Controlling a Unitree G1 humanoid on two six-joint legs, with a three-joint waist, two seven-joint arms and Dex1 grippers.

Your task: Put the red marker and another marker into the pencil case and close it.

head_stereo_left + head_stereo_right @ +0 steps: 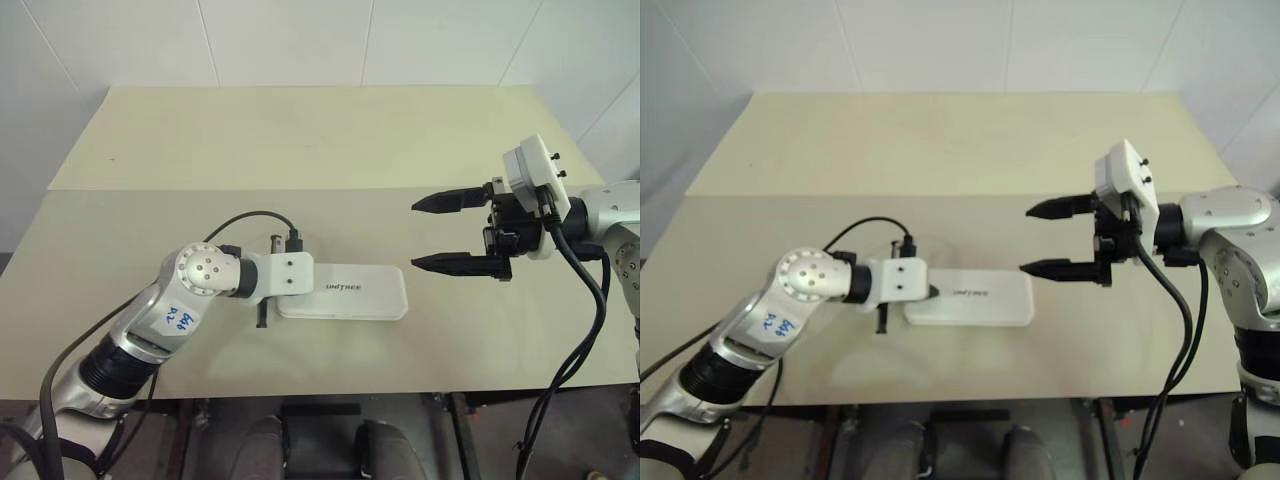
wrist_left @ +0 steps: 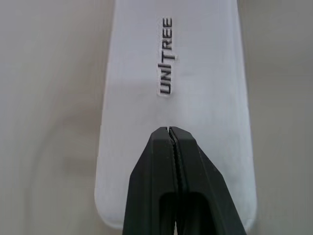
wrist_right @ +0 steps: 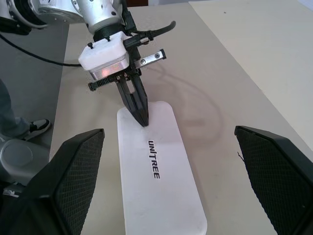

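Observation:
The pencil case (image 1: 352, 294) is a flat white box with dark lettering, lying closed on the table. My left gripper (image 3: 143, 120) is shut with nothing between its fingers, and its tips (image 2: 168, 131) press down on the lid near the case's left end. My right gripper (image 1: 415, 234) hangs open just right of the case and above the table, its fingers pointing left toward the case, holding nothing. The red marker and the other marker are hidden from view.
The beige table (image 1: 300, 140) stretches far behind the case, with a seam (image 1: 200, 189) running across it. Its front edge (image 1: 350, 392) lies close below the case. A black cable (image 1: 250, 216) loops over my left wrist.

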